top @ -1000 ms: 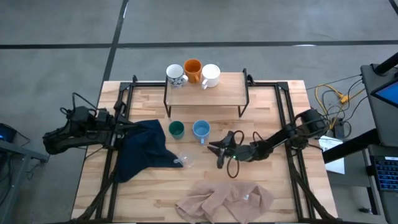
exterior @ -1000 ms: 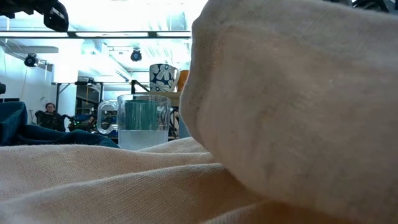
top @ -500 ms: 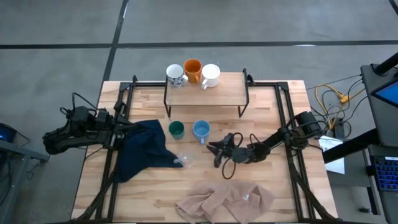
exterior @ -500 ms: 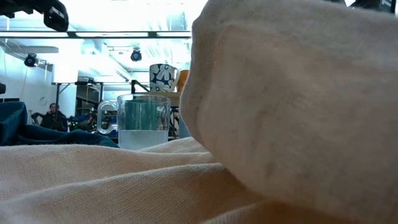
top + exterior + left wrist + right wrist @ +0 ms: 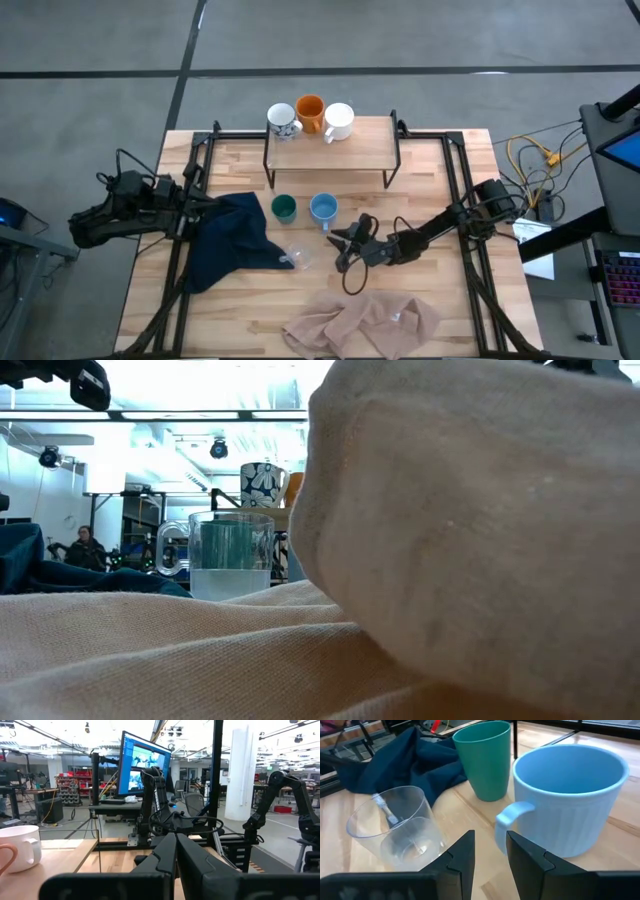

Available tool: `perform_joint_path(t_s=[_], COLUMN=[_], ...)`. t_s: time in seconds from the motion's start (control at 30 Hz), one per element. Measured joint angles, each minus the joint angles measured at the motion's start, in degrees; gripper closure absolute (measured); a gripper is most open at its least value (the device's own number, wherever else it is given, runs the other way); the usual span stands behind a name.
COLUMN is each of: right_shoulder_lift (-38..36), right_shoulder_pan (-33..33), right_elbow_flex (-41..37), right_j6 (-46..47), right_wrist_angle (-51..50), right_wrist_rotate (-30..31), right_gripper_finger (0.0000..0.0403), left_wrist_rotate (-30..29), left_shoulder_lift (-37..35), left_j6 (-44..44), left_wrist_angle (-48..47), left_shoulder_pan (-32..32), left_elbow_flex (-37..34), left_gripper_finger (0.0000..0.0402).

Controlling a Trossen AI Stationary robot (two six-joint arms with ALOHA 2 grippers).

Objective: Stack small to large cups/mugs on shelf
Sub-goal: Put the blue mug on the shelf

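Right end effector (image 5: pixel 345 244) moved nearer, light blue mug (image 5: pixel 323 209) just ahead

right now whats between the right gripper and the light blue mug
Nothing: bare tabletop between the right gripper and the light blue mug, per the high view.

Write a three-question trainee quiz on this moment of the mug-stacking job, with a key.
1. True or false: three mugs already stand on the shelf.
2. Which vessel stands nearest the beige cloth? A) the green cup B) the clear glass cup C) the light blue mug
3. Fill in: the right gripper is low over the table, close to the light blue mug's ______.

Key
1. True: the patterned mug, the orange mug and the white mug.
2. B
3. handle; the left gripper waits shut at the table's left edge.
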Motion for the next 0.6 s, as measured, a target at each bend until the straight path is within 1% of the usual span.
perform_joint_path(t_s=[0.23, 0.6], right_shoulder_lift=[0.0, 0.0], right_shoulder_pan=[0.0, 0.0], right_elbow_flex=[0.0, -0.1], right_j6=[0.4, 1.5], right_wrist_angle=[-0.4, -1.2], right_wrist_rotate=[0.3, 0.4], right_gripper_finger=[0.0293, 0.0250], left_wrist_rotate=[0.1, 0.1], left_shoulder_lift=[0.0, 0.0], left_j6=[0.0, 0.0], left_wrist_angle=[0.0, 0.0], left_shoulder_pan=[0.0, 0.0], left_elbow_flex=[0.0, 0.0], left_gripper_finger=[0.0402, 0.0402])
